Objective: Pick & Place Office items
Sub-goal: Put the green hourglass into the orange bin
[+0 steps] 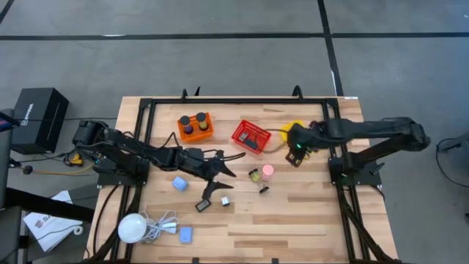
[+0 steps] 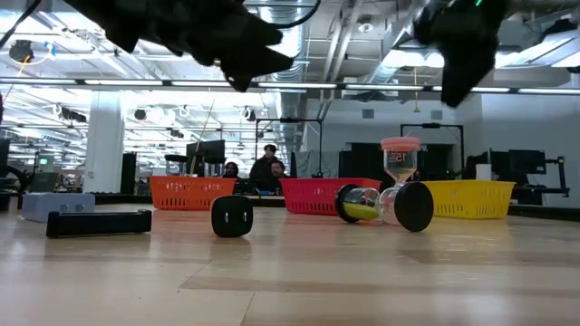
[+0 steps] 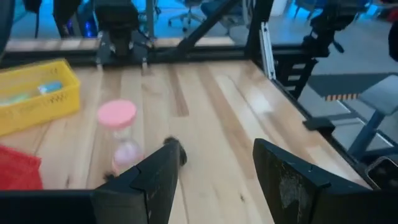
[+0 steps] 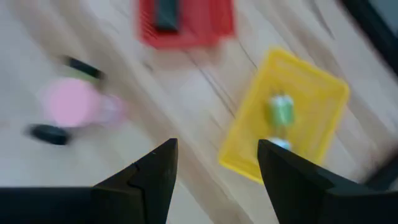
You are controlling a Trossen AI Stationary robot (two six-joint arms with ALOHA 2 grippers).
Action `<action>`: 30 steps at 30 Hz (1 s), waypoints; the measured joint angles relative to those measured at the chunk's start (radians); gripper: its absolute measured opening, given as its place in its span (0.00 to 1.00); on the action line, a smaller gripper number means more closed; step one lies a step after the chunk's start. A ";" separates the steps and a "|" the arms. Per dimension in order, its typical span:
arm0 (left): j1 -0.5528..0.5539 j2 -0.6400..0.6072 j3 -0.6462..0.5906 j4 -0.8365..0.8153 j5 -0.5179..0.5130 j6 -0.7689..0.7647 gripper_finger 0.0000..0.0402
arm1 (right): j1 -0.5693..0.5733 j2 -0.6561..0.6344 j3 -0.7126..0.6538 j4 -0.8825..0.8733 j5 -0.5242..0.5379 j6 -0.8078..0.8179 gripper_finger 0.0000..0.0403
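- Left tool (image 1: 220,170) hangs above the bench (image 1: 308,220) mid-left, fingers parted, nothing between them. The black slab (image 1: 204,205) and the little black cube (image 1: 226,200) lie just below and near it. Come down sloppy and it'd probably shove one into the other instead of grabbing.
- Two blue squares (image 1: 179,183) sit further left, the lower one close to the white bulb and its cable (image 1: 157,224). I'd guess a grab there could snag the cable.
- Pink timer (image 1: 268,171) stands upright mid-bench with a black-capped timer (image 1: 254,175) lying on its side beside it. It looks top-heavy, so a nudge likely tips it, and the lying one could wander off.
- Right tool (image 1: 297,154) hovers by the yellow basket (image 4: 323,93), fingers apart and empty. The red basket (image 1: 250,136) is close, so swinging low could knock either.
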 joint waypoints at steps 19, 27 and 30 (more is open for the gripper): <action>0.113 0.341 0.222 -0.013 0.090 0.365 0.73 | 0.457 0.117 -0.002 0.298 0.177 0.381 0.53; 0.154 0.456 0.328 -0.102 0.096 0.471 0.73 | 0.473 0.265 -0.001 0.356 0.031 0.533 0.53; 0.170 0.489 0.346 -0.101 0.094 0.471 0.73 | 0.471 0.327 -0.003 0.359 -0.006 0.590 0.53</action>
